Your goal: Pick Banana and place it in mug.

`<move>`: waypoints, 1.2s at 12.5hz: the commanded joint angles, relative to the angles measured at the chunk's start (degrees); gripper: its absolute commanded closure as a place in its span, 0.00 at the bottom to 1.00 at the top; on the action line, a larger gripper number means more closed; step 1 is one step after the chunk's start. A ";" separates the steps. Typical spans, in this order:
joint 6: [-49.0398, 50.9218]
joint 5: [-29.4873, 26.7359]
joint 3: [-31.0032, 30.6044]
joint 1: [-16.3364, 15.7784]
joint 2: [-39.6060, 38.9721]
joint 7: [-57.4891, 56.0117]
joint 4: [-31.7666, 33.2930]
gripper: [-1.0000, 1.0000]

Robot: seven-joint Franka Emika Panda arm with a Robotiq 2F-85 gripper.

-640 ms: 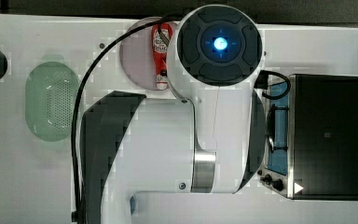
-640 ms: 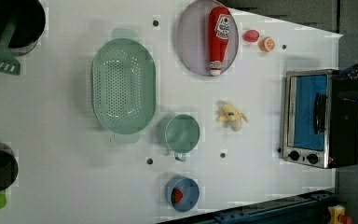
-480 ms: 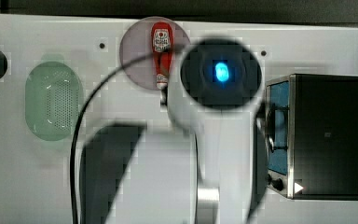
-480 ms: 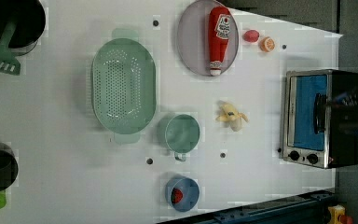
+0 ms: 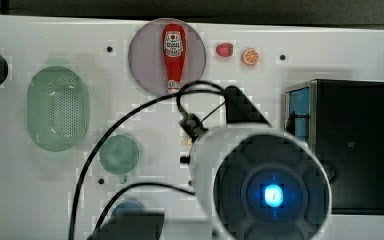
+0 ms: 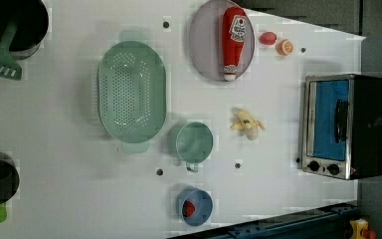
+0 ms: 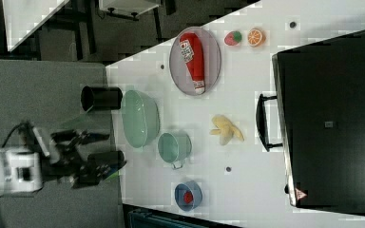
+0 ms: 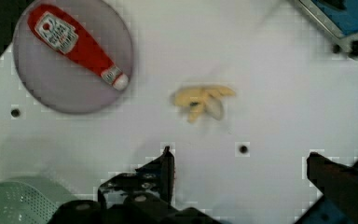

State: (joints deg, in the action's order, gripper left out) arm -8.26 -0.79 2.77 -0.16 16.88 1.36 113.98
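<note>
Even, bright light washed the white tabletop pale; shadows lay soft and short beside the pale green perforated oval basket; every view was blocky and smeared; a blue lamp glowed on the white arm.

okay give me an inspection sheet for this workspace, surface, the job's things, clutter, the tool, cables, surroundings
surface: white table with small dark holes.
job's things: banana lying on the table, apart from the mug; mug upright, nothing seen inside.
clutter: ketchup bottle on a plate; perforated basket; blue bowl; strawberry; orange slice; toaster oven.
tool: tool open, holding nothing, above the table.
cables: black cables run along the arm.
surroundings: dark pots at the left view's left.
</note>
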 commanded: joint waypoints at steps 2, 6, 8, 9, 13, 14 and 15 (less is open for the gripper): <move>-13.03 0.65 -0.47 1.17 -10.44 -7.95 12.49 0.00; -31.32 0.79 -0.76 1.20 -18.60 -22.53 20.73 0.00; -37.71 1.27 -0.78 1.18 -23.49 -32.23 22.07 0.00; -40.27 1.27 -0.78 1.18 -25.97 -37.31 22.18 0.00; -51.07 1.27 -0.80 1.16 -34.47 -44.22 22.38 0.00; -51.88 1.26 -0.91 1.09 -35.76 -44.22 22.63 0.00; -52.29 1.26 -0.91 1.07 -36.73 -44.22 22.84 0.00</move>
State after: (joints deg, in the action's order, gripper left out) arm -57.97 0.45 1.80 -0.62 -19.81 -37.74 137.64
